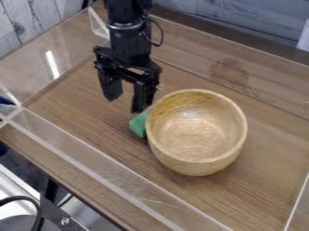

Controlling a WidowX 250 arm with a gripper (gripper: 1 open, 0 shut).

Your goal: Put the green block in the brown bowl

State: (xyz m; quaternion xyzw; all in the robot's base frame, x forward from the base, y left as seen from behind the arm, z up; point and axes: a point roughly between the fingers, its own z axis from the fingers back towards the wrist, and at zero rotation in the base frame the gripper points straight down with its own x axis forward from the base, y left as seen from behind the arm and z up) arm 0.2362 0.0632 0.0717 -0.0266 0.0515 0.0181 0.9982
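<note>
The brown bowl (196, 130) is a round tan wooden bowl sitting upright on the wooden table, right of centre. The green block (140, 124) lies on the table tight against the bowl's left rim, and only a small green corner shows. My black gripper (128, 97) hangs just above and slightly behind the block, pointing down. Its two fingers stand apart, open, with nothing between them.
A clear acrylic wall (72, 149) runs along the front and left edges of the wooden table (72, 99). Another clear wall stands at the right side. A grey plank backdrop shows at the top left.
</note>
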